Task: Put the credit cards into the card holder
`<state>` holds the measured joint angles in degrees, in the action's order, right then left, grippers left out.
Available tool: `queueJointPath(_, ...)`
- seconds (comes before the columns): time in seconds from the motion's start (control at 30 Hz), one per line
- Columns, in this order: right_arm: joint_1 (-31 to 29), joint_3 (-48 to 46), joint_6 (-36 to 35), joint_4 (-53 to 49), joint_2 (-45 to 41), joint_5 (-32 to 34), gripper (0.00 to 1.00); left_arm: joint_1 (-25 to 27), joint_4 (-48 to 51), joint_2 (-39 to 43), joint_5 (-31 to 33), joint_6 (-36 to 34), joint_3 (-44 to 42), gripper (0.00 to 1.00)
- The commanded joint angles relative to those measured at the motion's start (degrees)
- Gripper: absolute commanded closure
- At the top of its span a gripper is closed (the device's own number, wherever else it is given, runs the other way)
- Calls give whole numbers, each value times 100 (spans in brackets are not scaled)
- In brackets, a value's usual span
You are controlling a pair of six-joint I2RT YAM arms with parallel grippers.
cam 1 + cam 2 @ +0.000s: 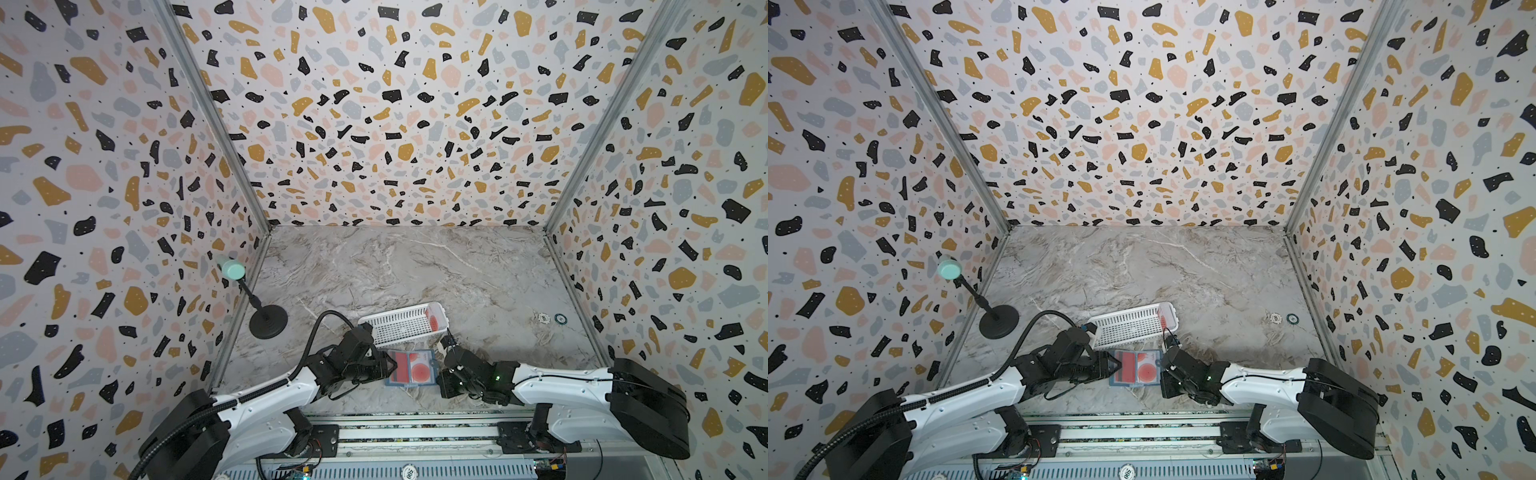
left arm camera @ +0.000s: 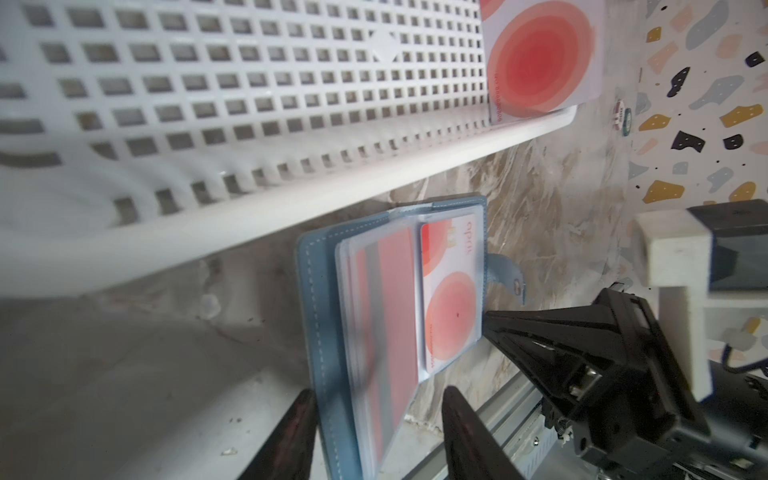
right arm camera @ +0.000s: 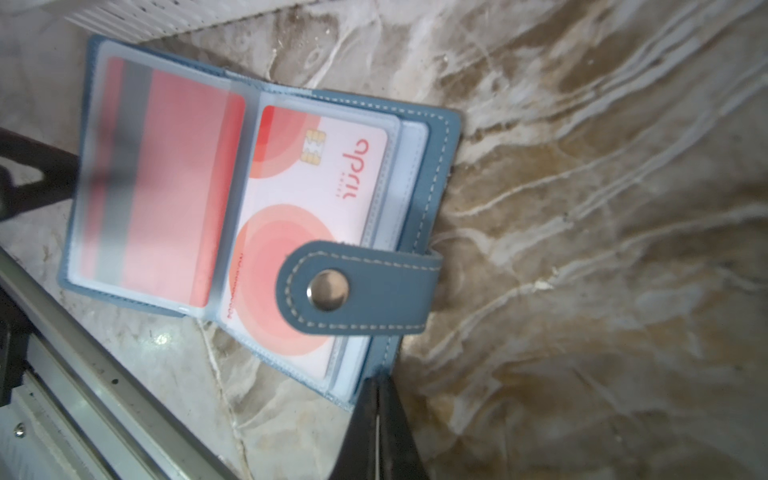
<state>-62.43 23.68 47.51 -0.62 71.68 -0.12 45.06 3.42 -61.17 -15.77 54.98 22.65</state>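
Card holder (image 1: 411,368) lies open on the bench (image 1: 415,270), credit cards (image 3: 316,199) in its pockets; left pincer (image 2: 380,440) spread astride its left leaf; right pincer (image 3: 378,419) pressed together at its edge.

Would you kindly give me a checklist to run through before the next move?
1. The card holder lies open, pockets up: ok.
2. The red-backed credit card and the face-up credit card are seated in facing pockets: ok.
3. The third credit card is out of the white basket: not ok, it lies inside.
4. A free pocket for it: cannot tell.
5. The left pincer is open, straddling the holder's edge: ok.
6. The right pincer is shut, tip at the opposite edge: ok.
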Motion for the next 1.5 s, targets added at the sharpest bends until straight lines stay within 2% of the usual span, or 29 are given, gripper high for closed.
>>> queueJointPath(0.0,-45,38,-9,-275,76,74,94,20,-174,104,-351,-30,238,50)
queueJointPath(0.27,-41,5,8,-209,46,85,93,101,-580,50,-493,160,268,50)
queueJointPath(0.43,-41,-2,46,-172,-38,133,84,320,-911,-194,-409,282,304,51)
queueJointPath(0.63,-28,44,98,-180,-150,265,78,558,-1113,-495,-287,329,504,52)
queueJointPath(0.97,175,354,-4,-428,-178,528,61,719,-1244,-807,-202,329,639,53)
queueJointPath(1.23,416,629,-283,-282,32,410,50,816,-1453,-965,-178,408,600,54)
queueJointPath(1.47,432,831,-248,-336,200,684,49,934,-1595,-1151,-100,443,617,55)
